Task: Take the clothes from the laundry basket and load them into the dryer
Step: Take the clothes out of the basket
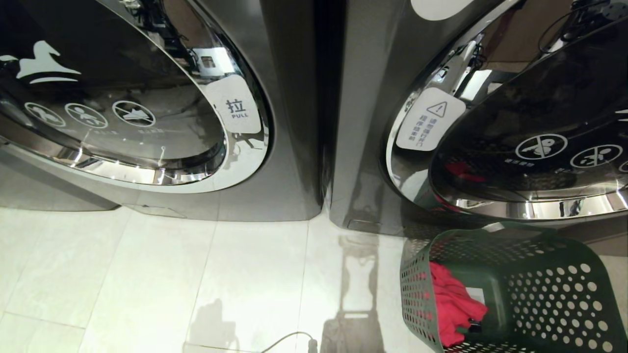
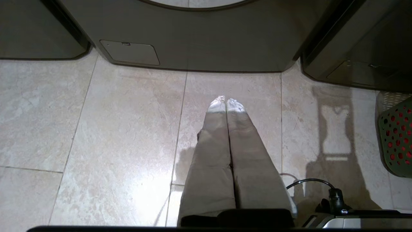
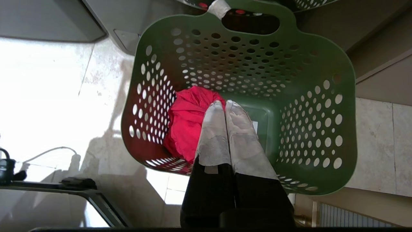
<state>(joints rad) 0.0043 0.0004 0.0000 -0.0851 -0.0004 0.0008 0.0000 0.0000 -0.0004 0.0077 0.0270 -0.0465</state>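
Observation:
A green perforated laundry basket (image 1: 539, 294) stands on the floor at the lower right, in front of the right-hand machine. A bundle of red clothes (image 1: 454, 306) lies in its left corner. Seen from the right wrist, my right gripper (image 3: 224, 103) hangs shut and empty above the basket (image 3: 241, 61), its tips over the edge of the red clothes (image 3: 185, 125). My left gripper (image 2: 225, 100) is shut and empty over bare floor tiles, with the basket (image 2: 397, 141) off to its side. Neither arm shows in the head view. Which of the two machines is the dryer I cannot tell.
Two dark front-loading machines stand side by side. The left round door (image 1: 122, 98) carries a PULL label, the right door (image 1: 530, 147) a warning sticker. A black cable (image 1: 287, 338) lies on the pale tiled floor (image 1: 147, 274) near my base.

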